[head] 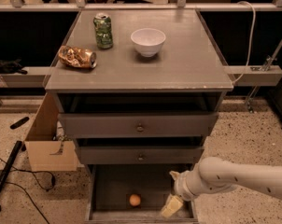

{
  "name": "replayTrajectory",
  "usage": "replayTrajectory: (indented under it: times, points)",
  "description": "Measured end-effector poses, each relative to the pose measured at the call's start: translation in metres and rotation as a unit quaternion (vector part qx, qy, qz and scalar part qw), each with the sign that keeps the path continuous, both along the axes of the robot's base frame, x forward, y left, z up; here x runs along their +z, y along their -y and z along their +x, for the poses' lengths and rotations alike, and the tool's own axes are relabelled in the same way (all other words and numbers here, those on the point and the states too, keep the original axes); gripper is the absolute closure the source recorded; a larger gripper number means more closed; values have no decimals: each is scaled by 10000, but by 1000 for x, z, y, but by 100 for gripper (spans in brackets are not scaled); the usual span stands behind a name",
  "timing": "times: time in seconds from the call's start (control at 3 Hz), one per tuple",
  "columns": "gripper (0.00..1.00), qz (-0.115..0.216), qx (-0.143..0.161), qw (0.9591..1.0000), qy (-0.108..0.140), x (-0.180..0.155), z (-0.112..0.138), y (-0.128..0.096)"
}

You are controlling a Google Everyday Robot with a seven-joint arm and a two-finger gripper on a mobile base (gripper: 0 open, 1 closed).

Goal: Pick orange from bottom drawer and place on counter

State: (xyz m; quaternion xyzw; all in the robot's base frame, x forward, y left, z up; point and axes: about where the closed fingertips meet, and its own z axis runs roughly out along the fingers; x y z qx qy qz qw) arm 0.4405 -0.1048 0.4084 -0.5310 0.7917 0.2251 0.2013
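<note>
Orange: not yet picked, lying on the floor of the open bottom drawer; my end effector hangs near its right, spread wide and empty; grasp, lift and placing on the counter are all left to do.

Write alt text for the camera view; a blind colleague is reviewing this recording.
The robot's end effector hangs at the right side of the open bottom drawer, apart from the small orange lying on its floor. On the grey counter above stand a green can and a white bowl, with a crumpled drink can nearby.
</note>
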Motion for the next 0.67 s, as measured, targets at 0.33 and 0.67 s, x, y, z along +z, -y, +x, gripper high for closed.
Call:
replayTrajectory:
  times: [0.33, 0.67]
  points:
    - [0, 219, 39, 9997, 139, -24, 12, -21]
    - [0, 659, -1, 9973, 329, -45, 24, -39]
